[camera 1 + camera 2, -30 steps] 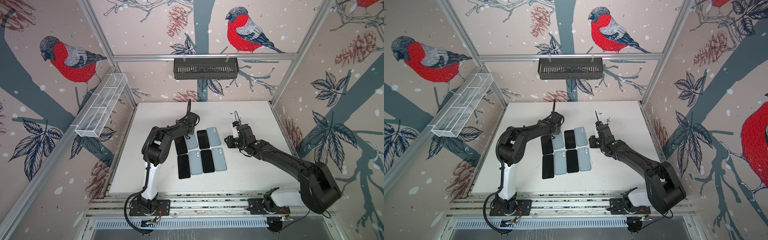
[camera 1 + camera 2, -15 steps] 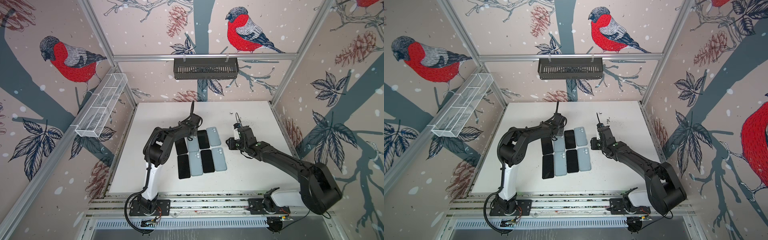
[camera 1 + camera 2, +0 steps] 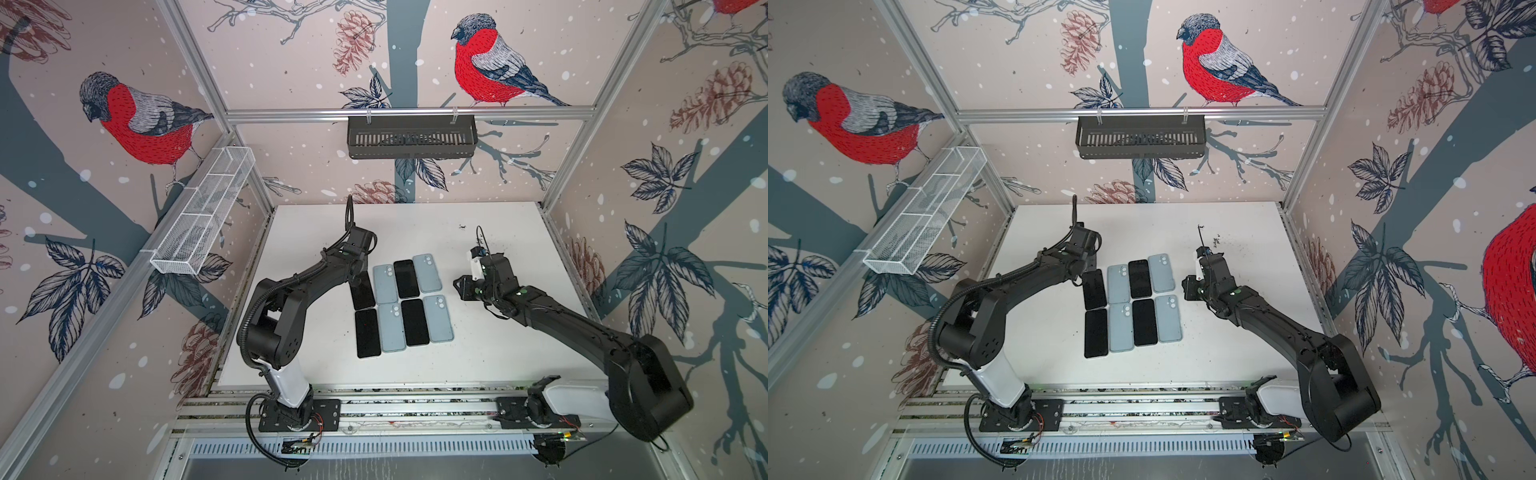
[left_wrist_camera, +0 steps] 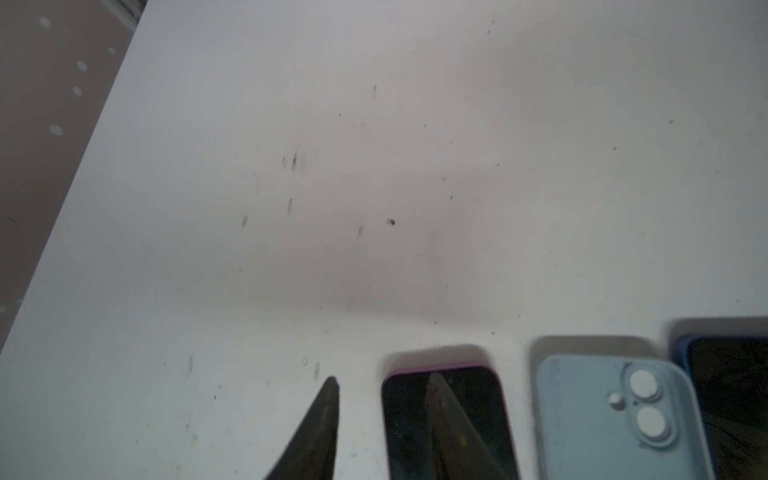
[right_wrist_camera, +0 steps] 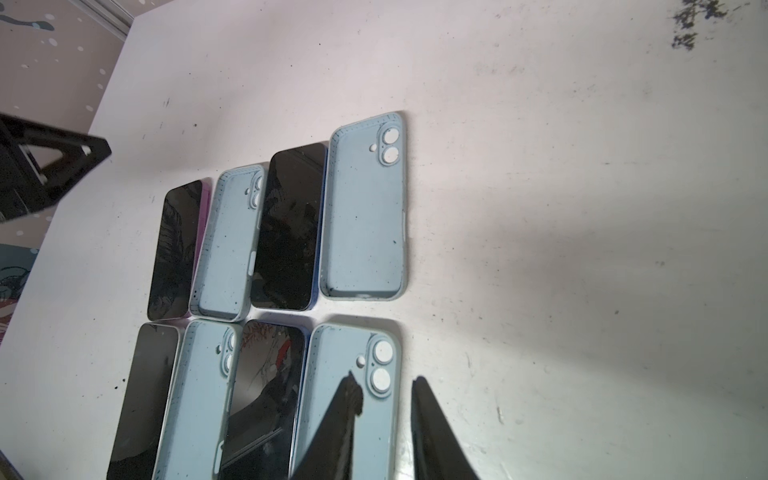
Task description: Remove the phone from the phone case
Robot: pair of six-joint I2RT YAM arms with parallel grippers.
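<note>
Phones and light blue empty cases lie in two rows of four on the white table [image 3: 478, 345]. The back-left phone [image 4: 465, 419] has a black screen and a pink rim; whether that rim is a phone case I cannot tell. My left gripper [image 4: 383, 381] stands open over this phone's far end, one finger [image 4: 322, 424] above bare table and the other above the screen. In both top views it [image 3: 358, 279] covers part of that phone [image 3: 363, 296]. My right gripper [image 5: 385, 384] is open and empty, hovering to the right [image 3: 459, 286] of the rows, near the front-right case [image 5: 353, 399].
Other black-screened phones [image 3: 406, 278] [image 3: 415, 322] [image 3: 368, 332] alternate with blue cases [image 3: 385, 278] [image 3: 428, 273] [image 3: 392, 327]. A black basket [image 3: 411, 137] hangs on the back wall and a white mesh tray [image 3: 203, 216] on the left wall. Dark specks [image 5: 694, 25] mark the table's far right.
My left gripper has shifted left from over the middle of the back row to the back-left phone. The right arm has barely moved.
</note>
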